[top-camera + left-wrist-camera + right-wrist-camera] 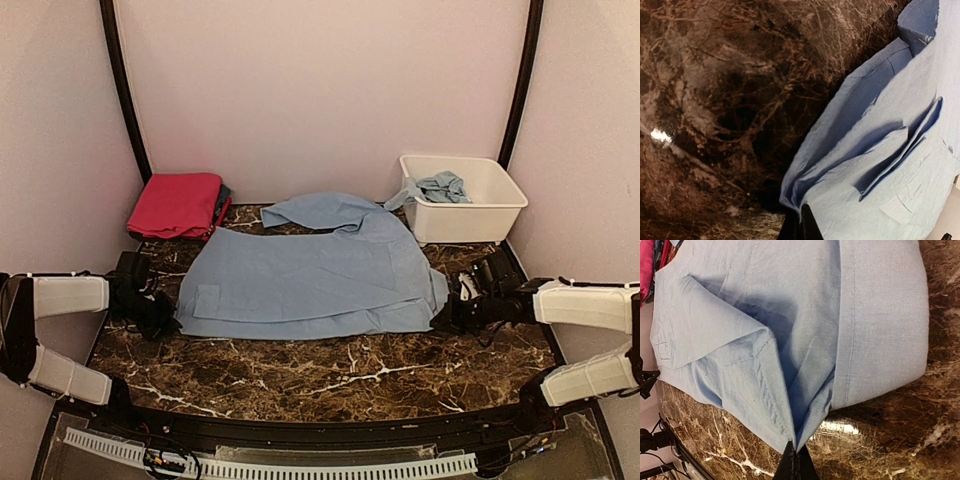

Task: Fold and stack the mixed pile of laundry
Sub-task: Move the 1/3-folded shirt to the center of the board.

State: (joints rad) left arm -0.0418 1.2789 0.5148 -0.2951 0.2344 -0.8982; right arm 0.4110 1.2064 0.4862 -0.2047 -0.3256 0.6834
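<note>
A pale blue shirt (315,270) lies spread flat across the middle of the dark marble table (300,365). My left gripper (165,318) is shut on its near left corner; the left wrist view shows the cloth (880,165) pinched between the black fingertips (807,227). My right gripper (447,312) is shut on its near right corner, with the fabric (790,340) gathered into the black fingertips (792,465). A folded magenta-pink piece (178,204) lies on a dark piece at the back left. A crumpled pale blue garment (438,187) sits in the tub.
A white rectangular plastic tub (462,205) stands at the back right against the wall. Black curved frame posts (125,90) rise at both back corners. Pink walls enclose the table on three sides.
</note>
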